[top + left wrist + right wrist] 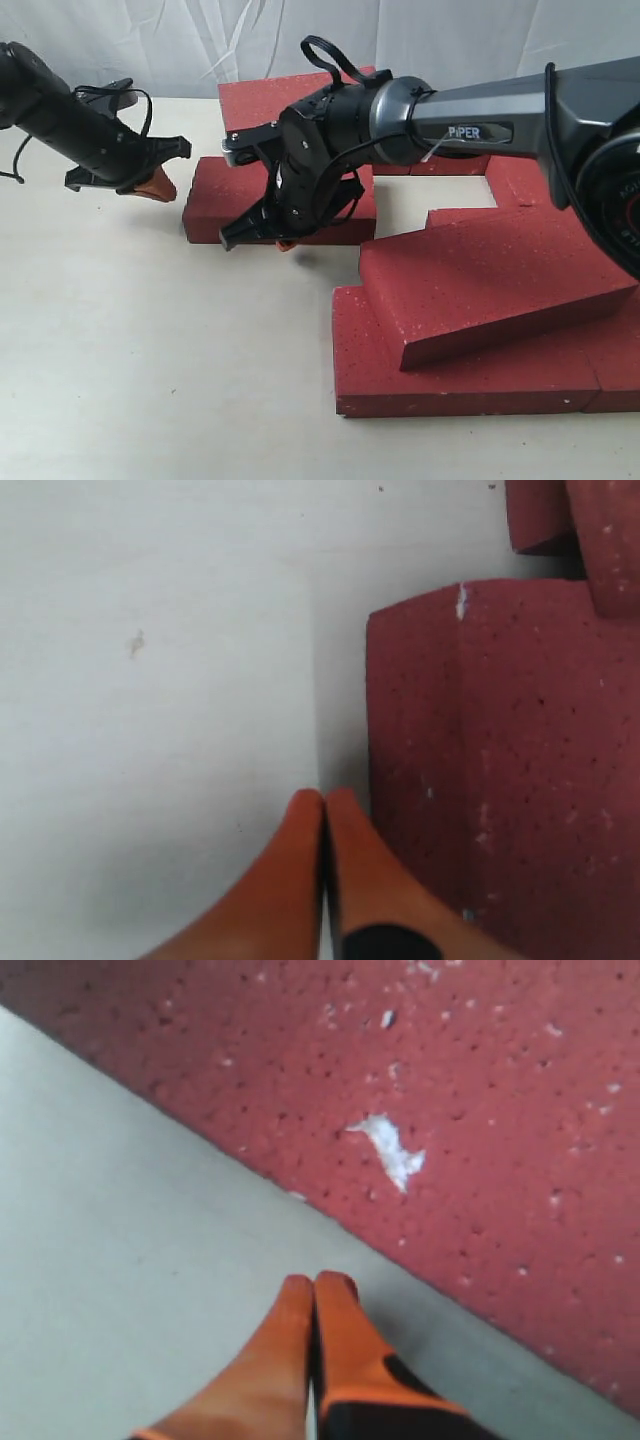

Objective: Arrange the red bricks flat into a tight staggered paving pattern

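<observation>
Red bricks [450, 385], flat rectangular dark-red pavers with gritty matte faces and pale specks, cluster on a cream flat tabletop [150, 350], covering it from 12 o'clock round to 5 o'clock in the exterior view

- Most lie flat; a bare patch of table shows inside the group near 2 o'clock
- Tilted brick [490, 290] rests askew on top of the flat ones at 4 o'clock
- Outlying brick [215, 205] lies flat at the cluster's 9 o'clock edge
- Left gripper [160, 190], black with orange tips, hangs over bare table at 9 o'clock of the outlying brick, not touching it. Left wrist view: its orange fingertips [300, 830] are pressed together, nothing between them, a brick edge just beside
- Right gripper [285, 244], on a black arm reaching in from 3 o'clock, sits at the outlying brick's 6 o'clock edge. Right wrist view: its fingertips [290, 1310] are also pressed together and empty, over bare table just beside a brick face bearing a small white chip [390, 1150]
- White draped cloth [450, 30] hangs behind at 12 o'clock
</observation>
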`<state>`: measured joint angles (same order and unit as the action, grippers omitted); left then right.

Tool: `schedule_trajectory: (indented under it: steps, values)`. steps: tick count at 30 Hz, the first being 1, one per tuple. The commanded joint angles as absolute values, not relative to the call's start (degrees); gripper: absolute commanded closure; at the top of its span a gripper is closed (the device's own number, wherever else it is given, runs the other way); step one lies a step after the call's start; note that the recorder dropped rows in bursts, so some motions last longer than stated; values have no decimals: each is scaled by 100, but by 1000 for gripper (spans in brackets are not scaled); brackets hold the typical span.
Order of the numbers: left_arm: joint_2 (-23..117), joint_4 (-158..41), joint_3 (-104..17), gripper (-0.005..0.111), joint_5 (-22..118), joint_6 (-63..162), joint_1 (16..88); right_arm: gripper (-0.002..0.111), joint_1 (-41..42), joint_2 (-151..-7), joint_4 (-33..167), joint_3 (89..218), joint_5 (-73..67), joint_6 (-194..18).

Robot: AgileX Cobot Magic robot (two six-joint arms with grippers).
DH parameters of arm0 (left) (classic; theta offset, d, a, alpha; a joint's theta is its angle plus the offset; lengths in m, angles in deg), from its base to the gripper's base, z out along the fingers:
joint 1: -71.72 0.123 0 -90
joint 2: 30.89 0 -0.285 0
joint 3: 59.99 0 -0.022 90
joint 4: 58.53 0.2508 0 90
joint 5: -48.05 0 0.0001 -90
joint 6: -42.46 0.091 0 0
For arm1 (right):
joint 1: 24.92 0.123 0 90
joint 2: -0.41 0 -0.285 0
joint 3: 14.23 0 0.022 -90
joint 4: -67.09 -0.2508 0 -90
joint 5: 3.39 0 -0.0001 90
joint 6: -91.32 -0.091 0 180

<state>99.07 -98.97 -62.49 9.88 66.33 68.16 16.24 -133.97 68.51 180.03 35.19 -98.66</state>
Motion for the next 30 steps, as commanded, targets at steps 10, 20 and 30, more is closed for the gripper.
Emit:
schedule_trajectory:
  steps: [10,20,30]
  values:
    - [10154,-10963,-6270,107,1049,7479,6573,109,1371,-13489,7282,18025,3318,-10286]
    - [10154,-11168,-6270,107,1527,7479,6297,109,1334,-13489,7409,18025,3351,-10473]
    - [10154,-11168,-6270,107,1899,7479,6307,109,1334,-13221,7046,18025,4082,-10497]
